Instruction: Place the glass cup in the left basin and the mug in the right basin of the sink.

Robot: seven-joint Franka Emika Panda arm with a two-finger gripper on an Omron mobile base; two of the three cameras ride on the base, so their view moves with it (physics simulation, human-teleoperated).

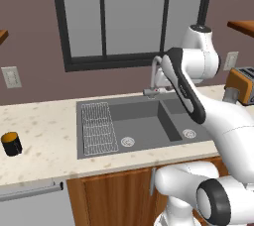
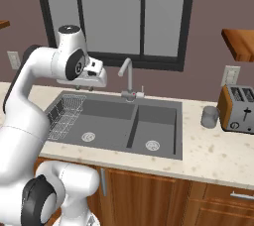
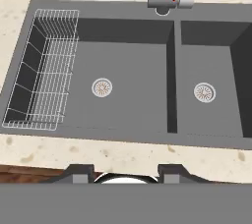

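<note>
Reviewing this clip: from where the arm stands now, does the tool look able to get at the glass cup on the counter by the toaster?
Probably yes. The glass cup stands alone on the counter right of the sink, nothing above it. The toaster sits close on its far side, so approach from above or the sink side. The tool hangs empty over the left basin.

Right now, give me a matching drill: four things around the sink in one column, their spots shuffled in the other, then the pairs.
Things:
1. mug
2. glass cup
3. wire rack
4. toaster

Places:
A. inside the left basin, along its outer side
B. on the counter left of the sink
C. against the wall at the far right of the counter
D. on the counter right of the sink, just beside the toaster

Pairs: 1-B, 2-D, 3-A, 4-C
</note>
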